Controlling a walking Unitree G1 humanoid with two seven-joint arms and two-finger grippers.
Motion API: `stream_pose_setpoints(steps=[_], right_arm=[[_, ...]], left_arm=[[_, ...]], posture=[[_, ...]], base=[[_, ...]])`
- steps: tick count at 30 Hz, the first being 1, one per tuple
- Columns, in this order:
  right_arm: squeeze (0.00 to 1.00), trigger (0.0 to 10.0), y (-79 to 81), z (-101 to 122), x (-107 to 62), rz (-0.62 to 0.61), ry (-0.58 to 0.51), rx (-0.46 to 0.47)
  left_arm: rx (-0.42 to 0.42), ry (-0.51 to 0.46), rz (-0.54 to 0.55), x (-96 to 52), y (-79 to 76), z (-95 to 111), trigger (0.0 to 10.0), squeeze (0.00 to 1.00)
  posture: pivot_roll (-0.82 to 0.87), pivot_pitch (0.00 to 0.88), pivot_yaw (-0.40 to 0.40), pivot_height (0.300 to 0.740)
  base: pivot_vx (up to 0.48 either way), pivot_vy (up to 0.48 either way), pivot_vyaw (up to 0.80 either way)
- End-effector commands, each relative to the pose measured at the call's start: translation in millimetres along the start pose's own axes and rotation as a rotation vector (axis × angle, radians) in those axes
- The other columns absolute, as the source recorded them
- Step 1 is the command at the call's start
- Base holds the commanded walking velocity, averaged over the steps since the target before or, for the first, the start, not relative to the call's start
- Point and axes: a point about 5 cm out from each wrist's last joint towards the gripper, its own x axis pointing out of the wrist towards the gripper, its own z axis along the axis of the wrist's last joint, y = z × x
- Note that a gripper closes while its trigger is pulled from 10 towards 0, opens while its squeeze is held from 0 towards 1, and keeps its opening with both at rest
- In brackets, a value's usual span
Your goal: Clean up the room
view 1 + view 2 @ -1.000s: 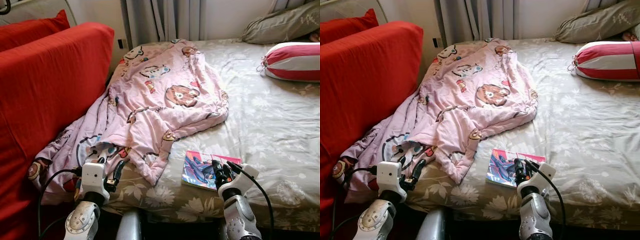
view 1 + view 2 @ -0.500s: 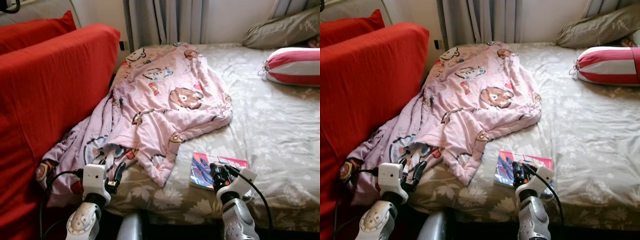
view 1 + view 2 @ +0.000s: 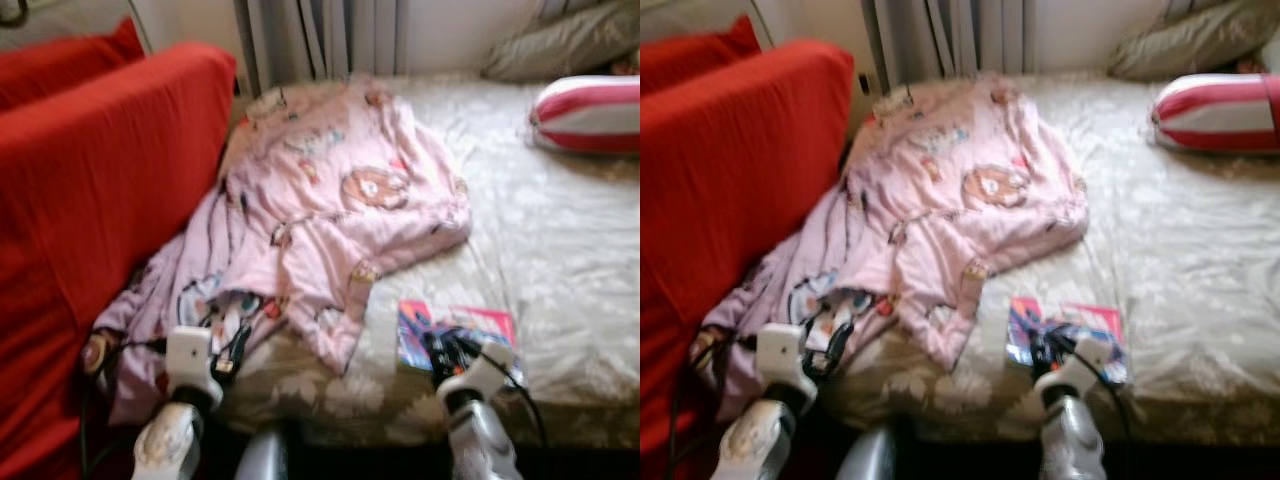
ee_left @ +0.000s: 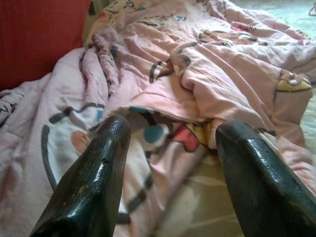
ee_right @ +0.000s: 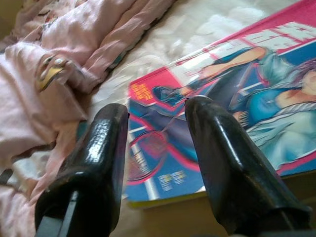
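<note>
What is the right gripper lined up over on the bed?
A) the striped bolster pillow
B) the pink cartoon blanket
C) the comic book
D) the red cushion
C: the right gripper, fingers open, sits just above the near corner of the comic book, with the pink blanket off to its side.

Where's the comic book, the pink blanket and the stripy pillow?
comic book (image 5: pixel 237 108), right wrist view, on its cover picture.
pink blanket (image 3: pixel 340 190), left eye view, on its middle, by the bear print.
stripy pillow (image 3: pixel 590 112), left eye view, on its middle stripes.
</note>
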Motion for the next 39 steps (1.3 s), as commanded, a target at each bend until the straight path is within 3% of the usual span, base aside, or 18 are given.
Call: stream_pose_setpoints(steps=[1,14,24,39], right_arm=[[0.0,10.0,10.9,-4,2.1,0.024,0.009,0.017],[0.0,10.0,10.7,-5,1.9,0.022,0.01,0.028],[0.0,10.0,-9.8,-3,1.4,-0.114,-0.006,0.186],[0.0,10.0,-9.8,-3,1.4,-0.114,-0.006,0.186]], left_arm=[[0.016,0.015,0.013,-2.6,6.9,-1,10.0,0.0],[0.023,0.011,0.008,-2.2,6.3,0,10.0,0.0],[0.03,0.013,0.004,-3.5,6.2,0,10.0,0.0],[0.03,0.013,0.004,-3.5,6.2,0,10.0,0.0]], posture=[[0.1,0.0,0.086,0.57],[0.1,0.0,0.088,0.57],[0.11,0.0,0.089,0.57],[0.11,0.0,0.089,0.57]], base=[[0.0,0.326,0.0],[0.0,0.189,0.0],[0.0,0.0,0.0],[0.0,0.0,0.0]])
